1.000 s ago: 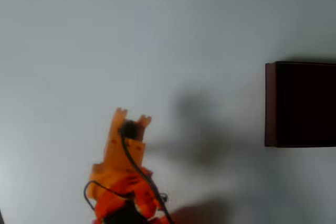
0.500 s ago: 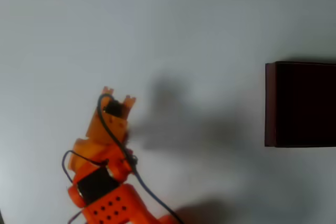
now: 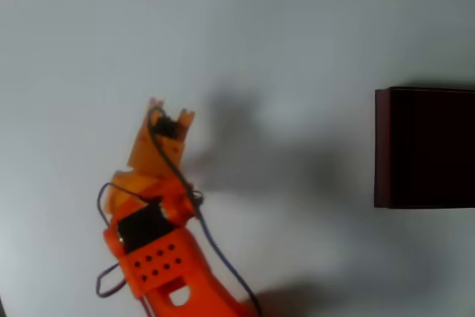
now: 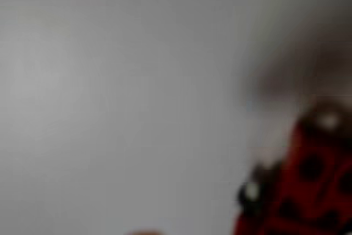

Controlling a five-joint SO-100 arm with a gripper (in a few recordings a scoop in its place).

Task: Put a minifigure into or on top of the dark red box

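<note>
On the left half of the pale grey desk (image 3: 297, 27), in the overhead view, the orange arm (image 3: 159, 257) reaches up from the bottom edge, and its tool (image 3: 169, 108) points toward the top of the picture, tilted slightly right. The two orange fingertips (image 3: 185, 116) stand a little apart with a dark part between them, but whether they are spread or pinching something I cannot tell from above. A dark cable (image 3: 215, 250) loops along the arm's right side and another loop hangs at its left. The arm throws a soft, broad shadow (image 3: 260, 161) across the desk to the right of the tool.

The dark red box (image 3: 382, 146) sits at the right edge of the overhead view, well apart from the tool, cut off by the frame. Its thin maroon left wall is plain to see, and its inside is nearly black.

The wrist view is heavily blurred. At its lower right corner sits a red shape with dark spots and pale specks (image 4: 308, 185); what it is cannot be made out. The rest there is the grey desk, darker toward the upper right.

The minifigure cannot be made out for certain in either view.
</note>
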